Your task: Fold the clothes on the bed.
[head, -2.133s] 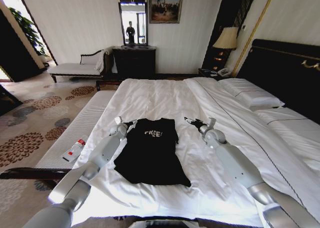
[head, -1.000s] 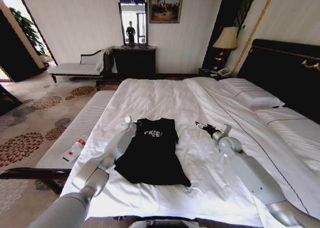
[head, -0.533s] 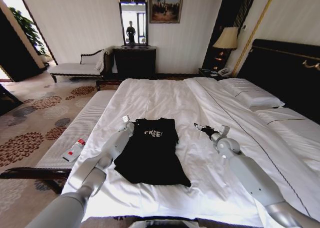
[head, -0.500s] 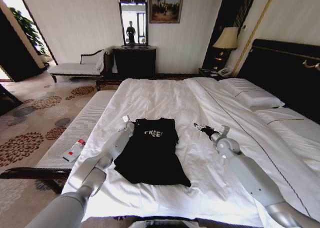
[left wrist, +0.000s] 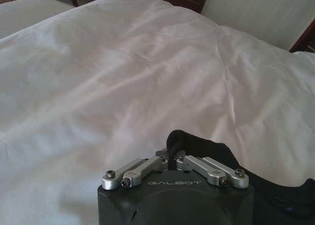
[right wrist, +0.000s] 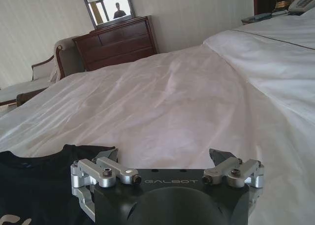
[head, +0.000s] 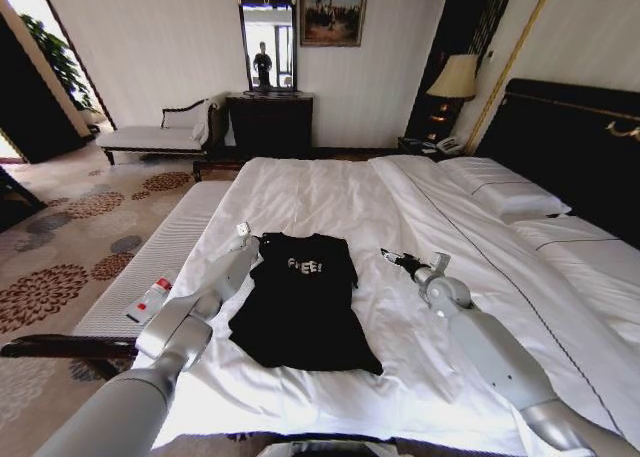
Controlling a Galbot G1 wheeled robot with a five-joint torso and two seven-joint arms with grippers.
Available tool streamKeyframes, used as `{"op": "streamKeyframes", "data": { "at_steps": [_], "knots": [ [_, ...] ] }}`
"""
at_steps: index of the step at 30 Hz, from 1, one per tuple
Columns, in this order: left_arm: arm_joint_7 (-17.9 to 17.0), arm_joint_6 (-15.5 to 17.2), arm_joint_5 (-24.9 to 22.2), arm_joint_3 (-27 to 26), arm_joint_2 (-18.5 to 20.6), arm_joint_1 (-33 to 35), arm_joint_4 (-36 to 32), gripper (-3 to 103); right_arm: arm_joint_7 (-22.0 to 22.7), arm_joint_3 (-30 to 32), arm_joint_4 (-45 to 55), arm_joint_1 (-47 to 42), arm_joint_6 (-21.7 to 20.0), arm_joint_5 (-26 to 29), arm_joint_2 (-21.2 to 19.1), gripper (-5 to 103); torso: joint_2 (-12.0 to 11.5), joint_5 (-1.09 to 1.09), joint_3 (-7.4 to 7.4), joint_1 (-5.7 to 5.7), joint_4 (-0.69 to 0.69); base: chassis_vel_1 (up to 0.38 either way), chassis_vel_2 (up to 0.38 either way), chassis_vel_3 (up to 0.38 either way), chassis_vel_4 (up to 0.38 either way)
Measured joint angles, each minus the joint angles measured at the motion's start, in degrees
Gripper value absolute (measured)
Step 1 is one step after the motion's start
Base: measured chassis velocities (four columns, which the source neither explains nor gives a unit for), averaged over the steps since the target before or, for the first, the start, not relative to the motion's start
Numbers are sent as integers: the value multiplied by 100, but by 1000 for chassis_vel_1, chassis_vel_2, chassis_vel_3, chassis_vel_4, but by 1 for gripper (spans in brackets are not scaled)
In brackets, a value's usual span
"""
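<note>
White bed [head: 330, 192], black T-shirt [head: 305, 302] flat, left claw [left wrist: 169, 157] pinching its shoulder, right claw [right wrist: 167, 158] spread nearby.

Smooth silver-grey jointed arms end in black "GALBOT"-marked left gripper [left wrist: 170, 158] and right gripper [right wrist: 166, 157], with screwed silver linkages.

Hotel-style bedroom. Before me a large bed [head: 330, 192] with white duvet, pillows [head: 505, 192], tall dark headboard [head: 575, 142]. Beyond: dark dresser [head: 268, 125] under a mirror [head: 265, 42], framed painting [head: 331, 11], bedside lamp [head: 452, 79], chaise longue [head: 160, 132], floral-patterned carpet [head: 60, 247].
</note>
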Motion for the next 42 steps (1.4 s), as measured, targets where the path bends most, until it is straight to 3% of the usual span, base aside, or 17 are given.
{"op": "streamKeyframes", "data": {
  "at_steps": [4, 10, 16, 24, 27, 30, 36, 38, 39, 40, 42],
  "knots": [
    [152, 7, 151, -4, -17, -228, 284, 2, -3, -66, 5, 69, 1, 2, 23, 100, -1, -1, 0, 1, 8, 0, 0, 0, 0],
    [335, -80, 485, -20, -185, -516, 699, 2, -5, -26, 63, 36, 6, 15, 27, 100, 0, 0, -1, 0, 0, 0, 0, 0, 0],
    [359, -224, 863, -165, -280, -679, 1011, 2, -4, 61, 150, -37, 7, 44, 17, 100, -1, -1, -1, 0, 5, 0, 0, 0, 0],
    [268, -228, 979, -191, -309, -654, 995, -1, 10, 133, 245, -128, 7, 84, -6, 100, 0, 0, -1, 0, 3, 0, 0, 0, 0],
    [106, -156, 941, -213, -311, -564, 824, 13, 14, 192, 302, -201, 7, 111, -41, 100, -1, 0, -1, 0, 4, 0, 0, 0, 0],
    [-28, -107, 915, -200, -262, -445, 607, 19, 14, 260, 350, -286, 7, 127, -82, 100, 0, 0, -1, 0, 3, 0, 0, 0, 0],
    [-190, -34, 752, -57, 5, -275, 216, 45, 8, 449, 531, -513, 2, 170, -168, 100, -1, 0, 0, 0, 6, 0, 0, 0, 0],
    [-196, -30, 708, -37, 39, -273, 172, 45, 7, 483, 565, -545, -1, 179, -176, 100, -1, 0, 0, 0, 6, 0, 0, 0, 0],
    [-244, 3, 561, 25, 151, -247, -21, 56, 7, 583, 663, -640, -14, 201, -204, 100, 0, -1, -1, 0, 5, 0, 0, 0, 0],
    [-295, 39, 484, 53, 209, -214, -143, 56, 8, 629, 712, -695, -18, 206, -218, 100, 0, -1, -1, 0, 3, 0, 0, 0, 0],
    [-409, 123, 265, 129, 447, -54, -604, 67, 18, 803, 880, -869, -43, 221, -260, 100, 0, -1, -1, 0, 0, 0, 0, 0, 0]
  ]
}}
